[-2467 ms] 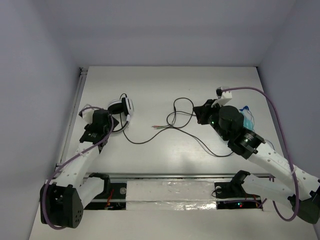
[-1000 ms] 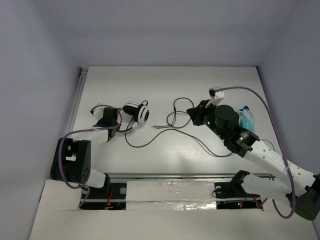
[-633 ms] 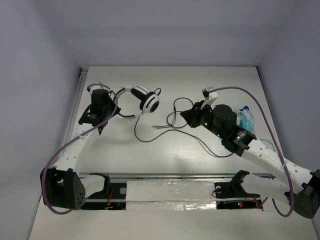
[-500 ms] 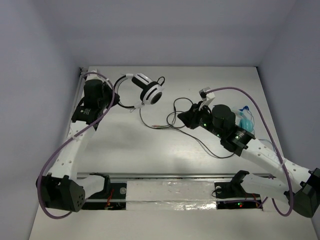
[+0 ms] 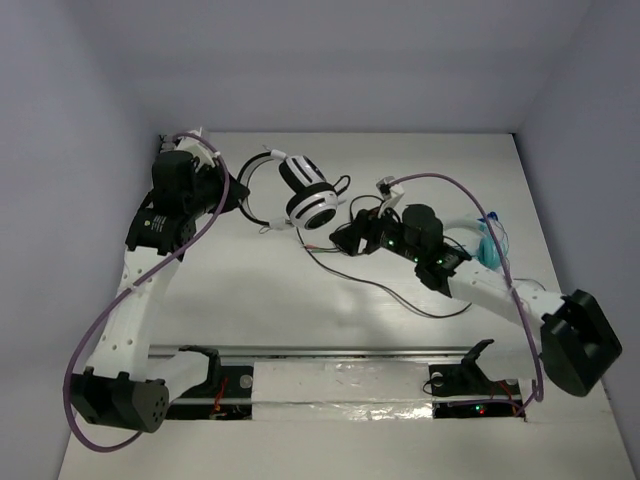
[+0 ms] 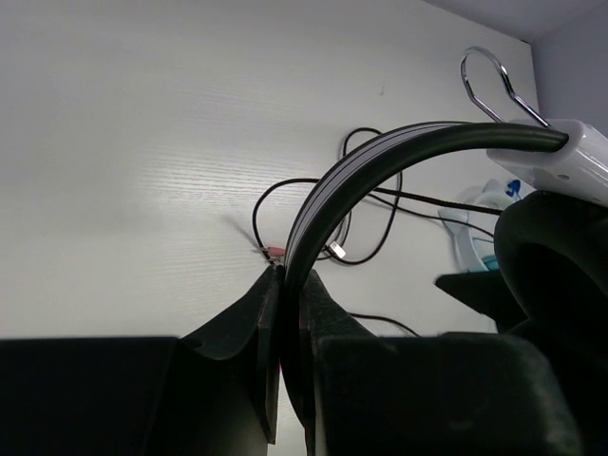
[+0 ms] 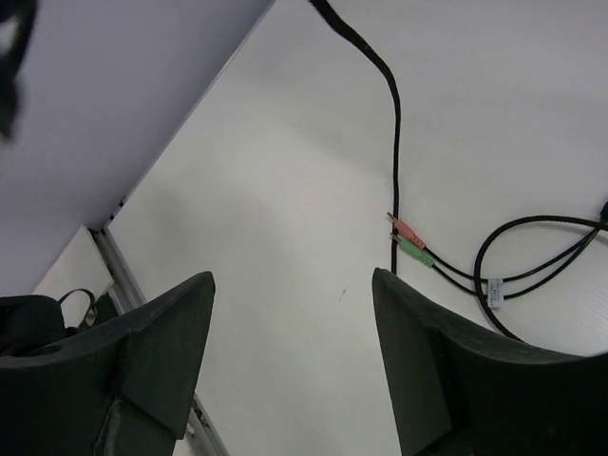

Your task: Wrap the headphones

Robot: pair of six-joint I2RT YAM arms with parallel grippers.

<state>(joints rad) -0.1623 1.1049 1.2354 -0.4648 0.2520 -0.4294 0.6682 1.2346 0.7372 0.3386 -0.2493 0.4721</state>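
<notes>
From above, the left gripper [image 5: 233, 195] holds the headphones [image 5: 303, 190] over the far left of the table [image 5: 230, 300]. Its wrist view shows fingers [image 6: 242, 356] clamped on the headband [image 6: 361, 171]. The right gripper [image 7: 290, 280] gapes above the cable [image 7: 394, 123]; best close on it just below the earcup.

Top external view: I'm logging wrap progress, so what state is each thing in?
headphones, held up by the headband
cable, unwrapped, trailing loose over the table
plugs, unplugged, lying on the table
left gripper, shut on the headband
right gripper, open and empty
</notes>
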